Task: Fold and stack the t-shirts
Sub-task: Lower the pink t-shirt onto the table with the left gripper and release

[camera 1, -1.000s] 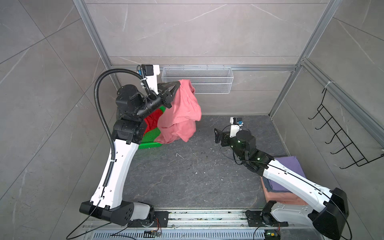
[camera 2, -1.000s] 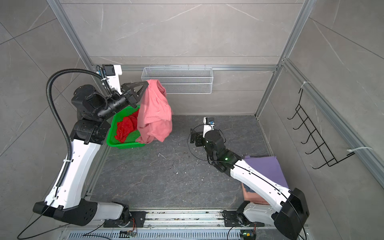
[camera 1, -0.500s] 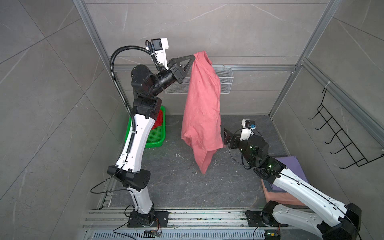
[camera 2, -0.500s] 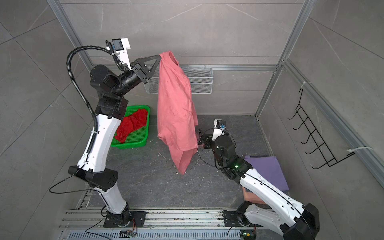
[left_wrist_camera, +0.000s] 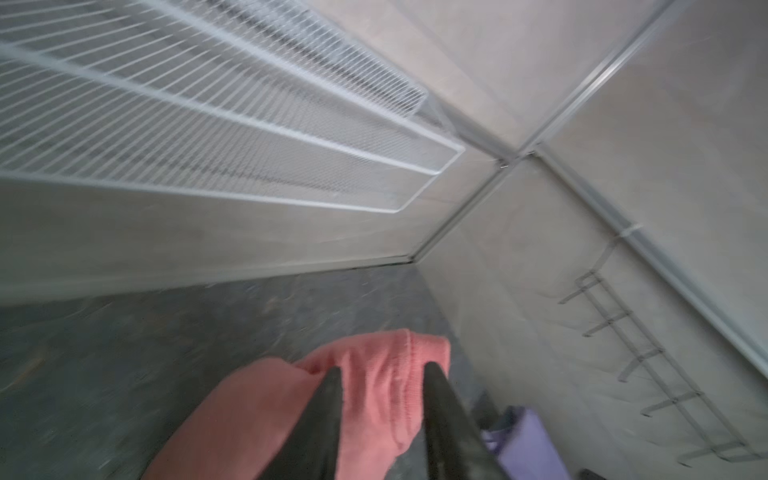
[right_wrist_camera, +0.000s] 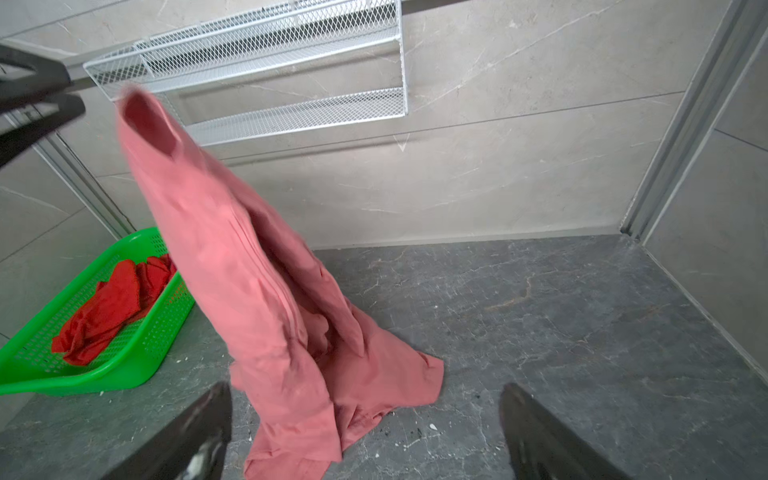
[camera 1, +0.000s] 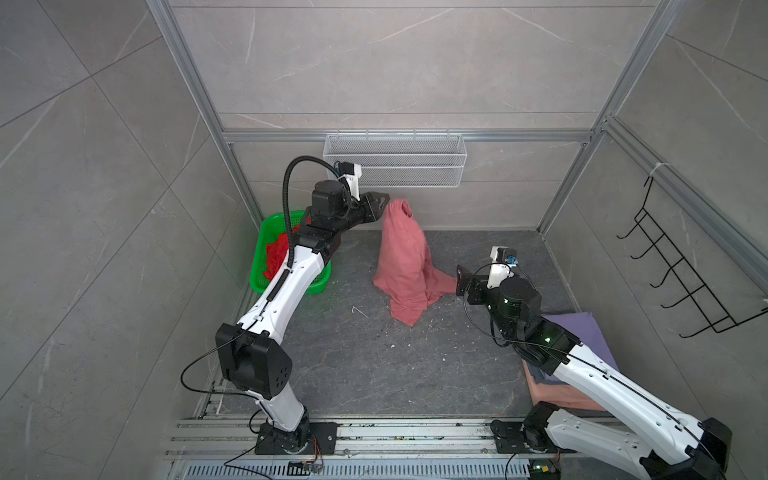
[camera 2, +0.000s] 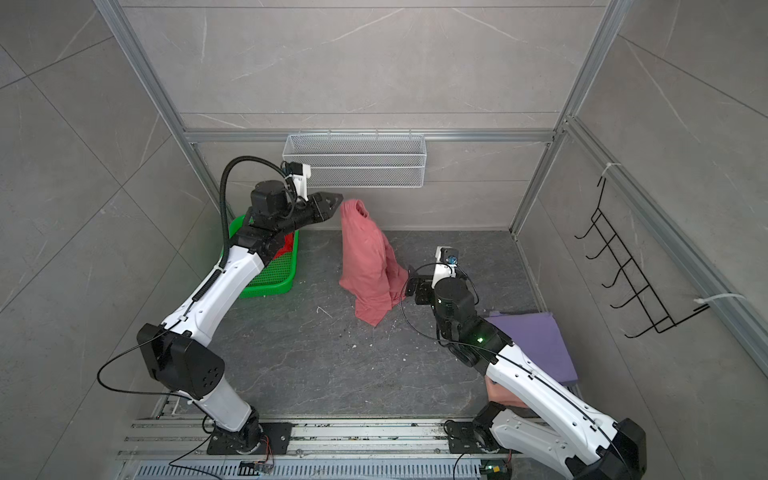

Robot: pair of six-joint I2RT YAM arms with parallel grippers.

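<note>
Your left gripper (camera 1: 384, 199) has just let go. Half a second ago it held the pink tee (camera 1: 403, 257) high, hanging full length. Now the arm is lower and the jaws are parted. In the right wrist view the tee's top end (right_wrist_camera: 137, 108) sits just beside those jaws, not between them, and it's blurred, so it's likely still dropping. The left wrist view is smeared and shows pink cloth past the fingers (left_wrist_camera: 328, 399).

The tee's lower part is already heaped on the table (camera 1: 353, 365), mid-table toward the back, and the rest stands over it in a loose column.

Your right gripper (right_wrist_camera: 365, 436) has stayed wide open and empty, well above the tee's spread hem.

Further out, the green basket (camera 1: 255, 270) at back left still has the red tee (camera 1: 276, 253) in it. The folded stack with the lavender tee (camera 1: 582, 332) on top sits at front right, partly under the right arm.

My read: the tee is out of the basket and dumped, not laid flat. It will probably land crumpled, so you'll need to find the corners and spread it before any fold. One more tee is waiting after this one.
</note>
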